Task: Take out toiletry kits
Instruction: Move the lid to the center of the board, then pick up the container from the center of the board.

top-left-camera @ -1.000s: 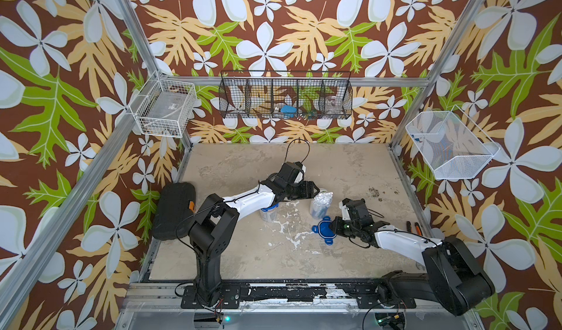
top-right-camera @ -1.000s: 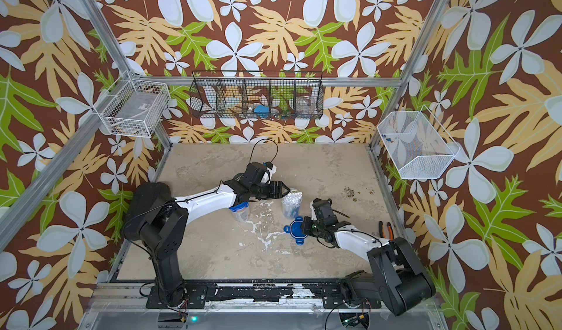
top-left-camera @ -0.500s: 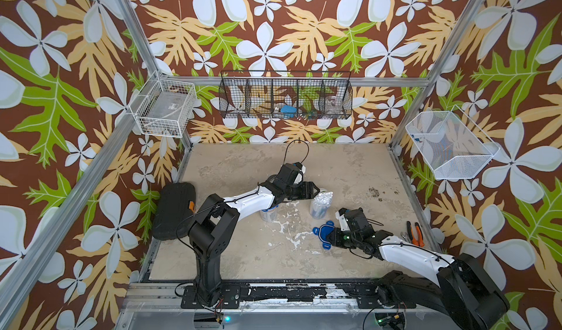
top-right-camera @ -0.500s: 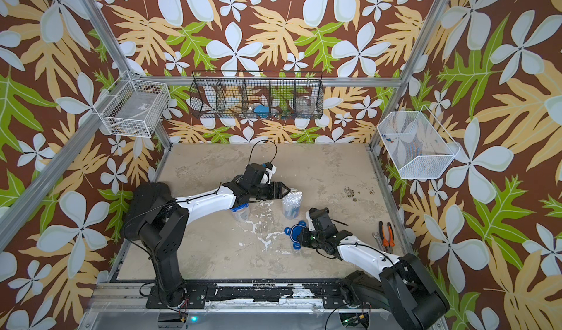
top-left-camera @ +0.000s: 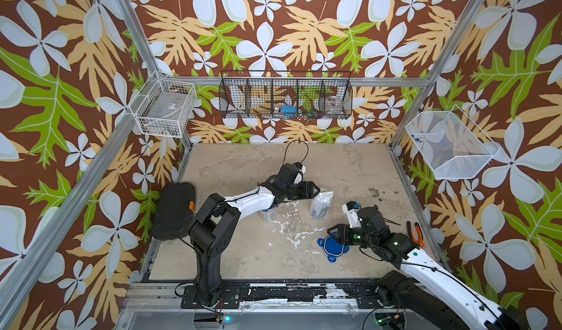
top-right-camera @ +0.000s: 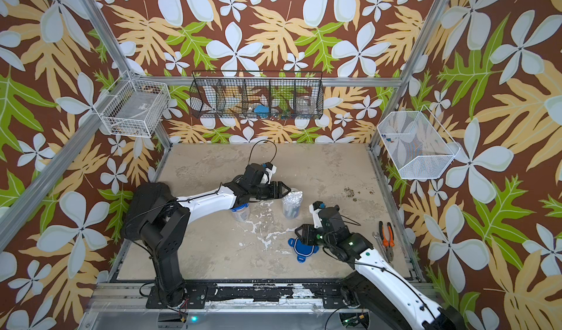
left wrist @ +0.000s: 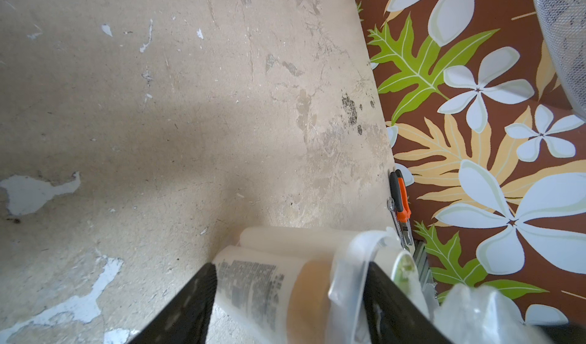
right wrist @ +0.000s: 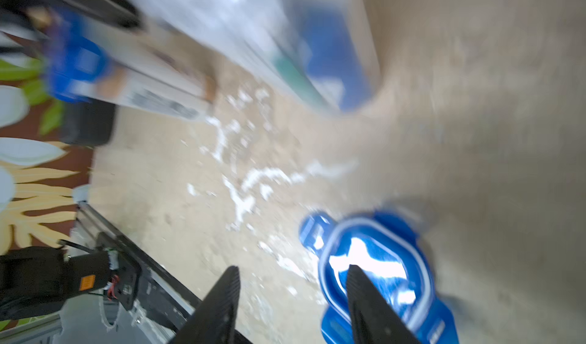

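Change on record: right gripper (right wrist: 293, 268), a second ago pinched shut on the blue lid (top-left-camera: 333, 248) beside the open jar (top-left-camera: 318, 209), now sits nearer the front of the bench (top-left-camera: 243, 252) with jaws parted and nothing between them. The lid lies flat on the bench with one finger over its rim; they do not touch. Next, left gripper (left wrist: 290, 266): position unchanged, jaws closed either side of the open jar, near its mouth. That jar stands upright mid-bench with crinkled wrapper and blue-and-white contents inside, so the kit appears only partly out. Further out, the second jar (top-left-camera: 269, 215) sits under the left forearm, its own blue cap on. At the right bench edge, pliers (top-left-camera: 414, 232), no part of the task. Assessment: setting the lid aside looks done and the right arm is free; the first kit remains to be lifted clear, and the second jar is unopened.
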You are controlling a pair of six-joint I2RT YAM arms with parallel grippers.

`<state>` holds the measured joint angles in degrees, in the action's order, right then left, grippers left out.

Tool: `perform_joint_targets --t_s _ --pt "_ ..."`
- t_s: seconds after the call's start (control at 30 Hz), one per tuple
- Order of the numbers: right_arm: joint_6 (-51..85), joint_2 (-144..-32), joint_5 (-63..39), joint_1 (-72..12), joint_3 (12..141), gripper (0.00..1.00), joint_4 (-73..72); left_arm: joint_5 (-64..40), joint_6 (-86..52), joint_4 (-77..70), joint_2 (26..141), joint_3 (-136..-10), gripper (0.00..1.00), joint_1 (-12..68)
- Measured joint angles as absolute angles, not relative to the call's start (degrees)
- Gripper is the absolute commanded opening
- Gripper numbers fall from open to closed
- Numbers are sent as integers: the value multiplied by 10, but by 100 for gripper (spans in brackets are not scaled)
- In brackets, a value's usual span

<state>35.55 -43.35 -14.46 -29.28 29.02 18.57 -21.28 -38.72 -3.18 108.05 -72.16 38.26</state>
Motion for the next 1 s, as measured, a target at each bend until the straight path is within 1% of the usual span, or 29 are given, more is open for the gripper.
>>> perform_joint_targets --t_s 0.1,0.27,0.4,0.6,0.67,0.8,1.0 --pt "332 -419 -100 -294 273 81 119 -215 -391 -28 1081 -724 74 377" --pt "279 -457 -37 -313 261 85 38 -219 -393 -19 1089 -736 74 374" --pt "239 -514 -5 -326 278 87 -13 -231 -395 -20 1098 -744 74 374" --pt "198 -612 15 -337 289 89 -72 -244 -395 -18 1100 -747 74 374" --pt "191 -639 17 -337 293 89 -90 -246 -395 -17 1099 -747 74 374" --pt "176 -692 18 -338 312 86 -125 -255 -395 -15 1098 -744 74 374" --pt "150 -753 29 -338 343 73 -144 -256 -395 -20 1097 -741 74 374"
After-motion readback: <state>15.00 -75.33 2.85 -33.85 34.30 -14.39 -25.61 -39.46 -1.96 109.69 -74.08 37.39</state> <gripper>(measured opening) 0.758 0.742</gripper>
